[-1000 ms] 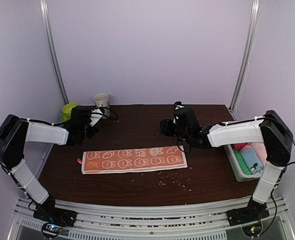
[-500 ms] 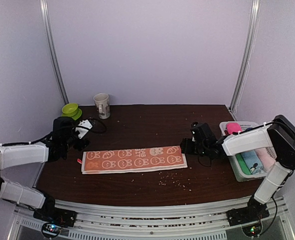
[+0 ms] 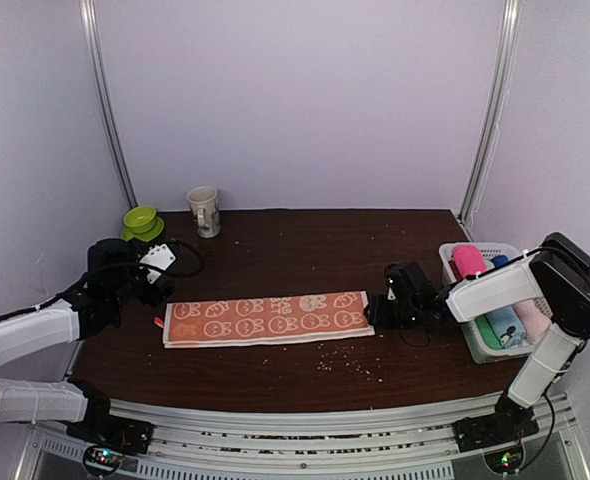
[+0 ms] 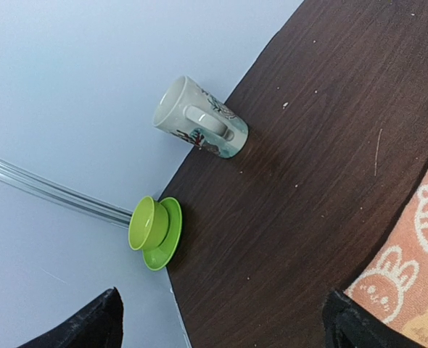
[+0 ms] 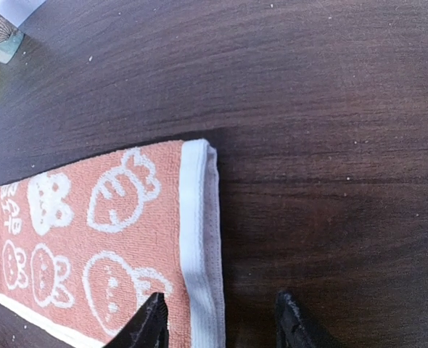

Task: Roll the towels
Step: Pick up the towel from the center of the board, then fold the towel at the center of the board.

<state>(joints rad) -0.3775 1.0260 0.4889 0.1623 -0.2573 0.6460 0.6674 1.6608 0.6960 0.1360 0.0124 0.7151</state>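
Behind the orange towel, a broad band of bare tabletop runs to the back edge, open from either side. Only a mug and a green cup on its saucer stand there, beyond the towel's far-left corner. Off the towel's left end the left claw hangs spread wide over bare wood. The right claw sits low with jaws parted astride the towel's right hem, occupying that end. Farther right, apart from the towel, a white basket of rolls walls the edge. In front of the towel lies a narrower strip dotted with crumbs.
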